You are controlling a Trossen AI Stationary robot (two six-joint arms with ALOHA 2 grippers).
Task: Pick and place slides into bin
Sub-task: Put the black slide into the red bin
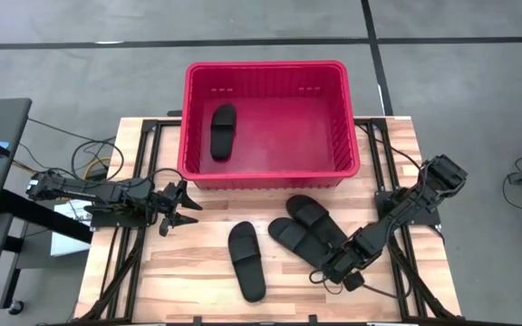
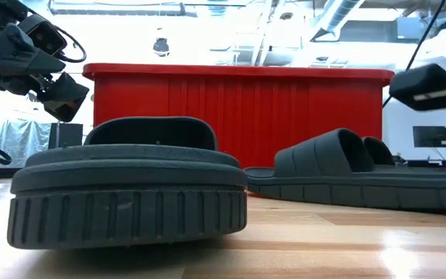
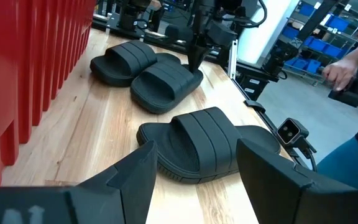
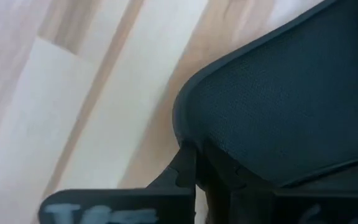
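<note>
Two dark, slender jointed arms; black cables trail along each; the left gripper (image 1: 181, 206) has wedge-shaped black fingers (image 3: 132, 180); the right gripper (image 1: 345, 273) is black too.

The wooden table (image 1: 152, 272) carried the red bin (image 1: 270, 172) and three black slides (image 1: 246, 261) lying before it.

Overhead light is hitting evenly in the high view, with soft short shadows lying under the slides (image 1: 246, 260). Low view is blowing out behind the bin (image 2: 238, 105), and glare is streaking the table (image 2: 347, 248). Right wrist view is reading soft, too close to focus; left wrist view is staying sharp.
</note>
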